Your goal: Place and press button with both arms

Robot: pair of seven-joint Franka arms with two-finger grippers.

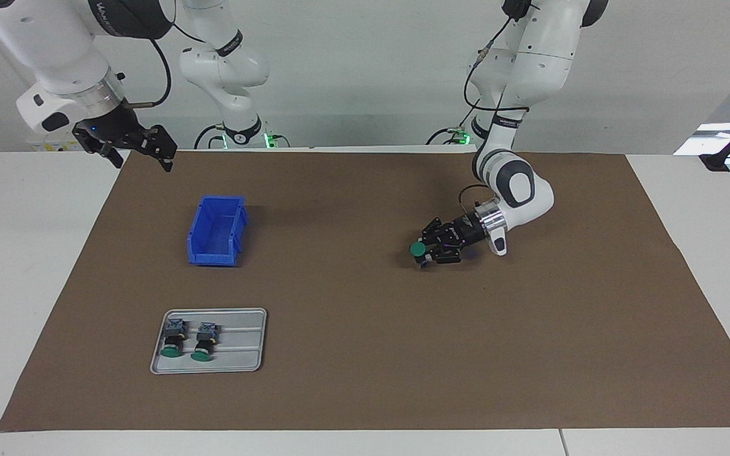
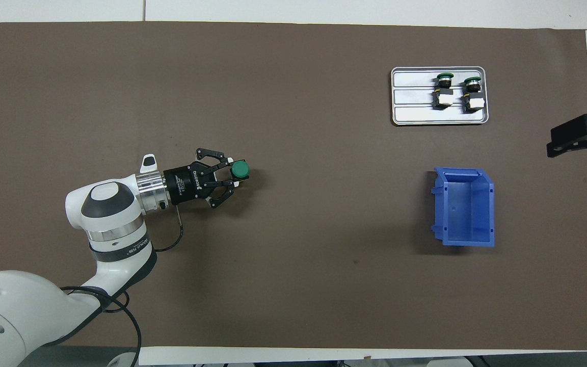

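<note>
Broadly, a brown mat (image 1: 365, 354) covers most of the white table (image 1: 16, 266) and fills the middle of both views.

Left arm (image 1: 530, 57): enters from the upper right of the facing view and from the lower left of the overhead view. It bends down low, wrist turned sideways just above the mat.

Right arm (image 1: 54, 57): upper left of the facing view, raised, waiting. Only its gripper shows at the right edge of the overhead view.

Blue bin (image 1: 216, 231): open-topped, on the mat, left of centre in the facing view and right of centre in the overhead view. Nothing visible inside.

Grey tray (image 1: 238, 358): lower left of the facing view, upper right of the overhead view, farther from the robots than the bin.

Left gripper (image 1: 427, 251): right of centre in the facing view, pointing toward the middle of the mat. Its fingers are clamped on the button (image 1: 417, 249), with the green cap facing up. Held button sits close over the mat; contact with the mat cannot be told.

Right gripper (image 1: 143, 155): over the mat's edge at the right arm's end of the table, fingers spread apart, nothing between them.

Two more buttons (image 1: 172, 339) lie side by side in the tray, green caps pointing away from the robots, terminal blocks toward them.
</note>
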